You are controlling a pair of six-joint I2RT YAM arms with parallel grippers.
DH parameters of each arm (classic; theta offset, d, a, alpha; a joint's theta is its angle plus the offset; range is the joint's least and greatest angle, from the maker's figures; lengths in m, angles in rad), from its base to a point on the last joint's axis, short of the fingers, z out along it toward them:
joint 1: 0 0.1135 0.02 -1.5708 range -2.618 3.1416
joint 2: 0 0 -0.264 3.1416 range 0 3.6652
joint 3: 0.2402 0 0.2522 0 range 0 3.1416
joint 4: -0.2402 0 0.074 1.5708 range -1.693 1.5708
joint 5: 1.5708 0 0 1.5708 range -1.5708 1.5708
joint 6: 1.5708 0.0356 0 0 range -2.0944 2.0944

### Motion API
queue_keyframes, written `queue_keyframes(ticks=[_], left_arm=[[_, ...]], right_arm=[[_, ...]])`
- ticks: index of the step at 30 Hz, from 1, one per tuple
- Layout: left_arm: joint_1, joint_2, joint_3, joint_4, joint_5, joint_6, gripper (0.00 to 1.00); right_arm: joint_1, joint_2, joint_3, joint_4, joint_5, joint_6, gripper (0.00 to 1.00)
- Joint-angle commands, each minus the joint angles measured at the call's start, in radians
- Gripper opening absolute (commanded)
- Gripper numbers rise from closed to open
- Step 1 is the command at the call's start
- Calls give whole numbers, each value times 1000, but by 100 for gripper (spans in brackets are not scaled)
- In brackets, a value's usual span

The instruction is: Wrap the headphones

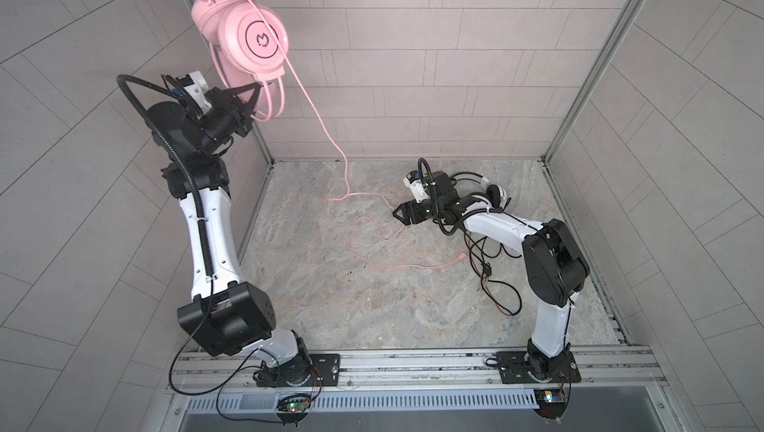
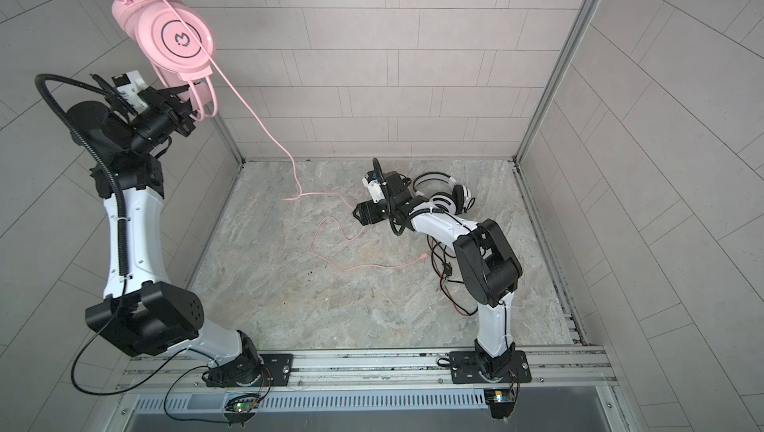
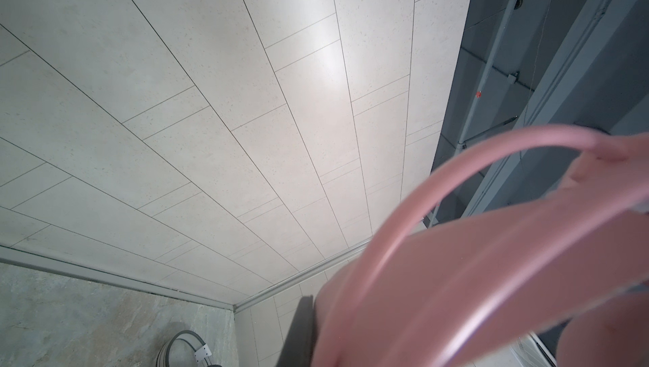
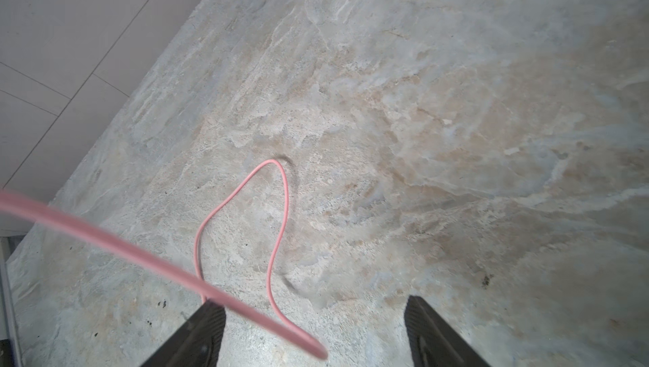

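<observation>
Item one, pink headset [image 1: 260, 39]: held high in the air near the left wall and well clear of the tabletop [image 1: 372, 306]. The left fingers [image 1: 255, 91] are clenched on the headband arch. Judged reason for the hold: raising the set lets its cord hang free and straight, ready to be gathered. Orientation: the headband arch is nearest the fingers and the ear cups lie beyond them. The long axis runs from arch to cups, away from the fingers and, as far as can be judged, upward. The round logo face of one cup is turned toward the overhead camera. Item two, pink cable [image 1: 318, 119]: it drops from the cups in one slanting line to the tabletop, then lies in loose bends across the middle. It ends in a plug [image 1: 461, 258] close to the right arm, and none of it is wound yet. Item three, right fingers [image 1: 399, 219]: spread apart, grasping nothing, low over the tabletop beside the cable's bends. In the right wrist view a blurred strand crosses in front of one finger [image 4: 207, 333], and whether it touches cannot be told. Judged purpose: placed to take up the slack. Item four, white-and-black headset [image 2: 454, 196]: lying on the tabletop behind the right arm, toward the back wall, and untouched.
</observation>
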State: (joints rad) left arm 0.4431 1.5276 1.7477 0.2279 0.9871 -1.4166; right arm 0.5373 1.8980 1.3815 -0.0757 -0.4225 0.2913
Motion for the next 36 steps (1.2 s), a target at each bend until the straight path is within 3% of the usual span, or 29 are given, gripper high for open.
queue_keyframes(ticks=[1,7,11,13,16,19,25,30,36], left_arm=[[6,-57,4,-5,-7,46,0],[5,-66,7,-68,-6,88,0],[6,-64,12,-111,-20,122,0],[5,-65,10,-155,-30,154,0],[5,-86,6,-343,-85,323,0],[-5,-131,-38,-536,-215,498,0],[-81,-203,-185,-612,-443,658,0],[-227,-141,-189,-701,-533,813,0],[-427,-49,-185,-784,-661,982,0]], right_arm=[[6,51,38,61,-73,-3,82],[8,175,96,139,-148,65,76],[16,176,70,233,-205,122,45],[13,152,50,236,-207,118,22],[9,85,21,148,-177,65,8],[10,9,43,-70,-87,-49,6],[61,-168,53,-509,106,-191,5],[157,-361,-48,-662,254,-205,5],[297,-539,16,-811,407,-228,5]])
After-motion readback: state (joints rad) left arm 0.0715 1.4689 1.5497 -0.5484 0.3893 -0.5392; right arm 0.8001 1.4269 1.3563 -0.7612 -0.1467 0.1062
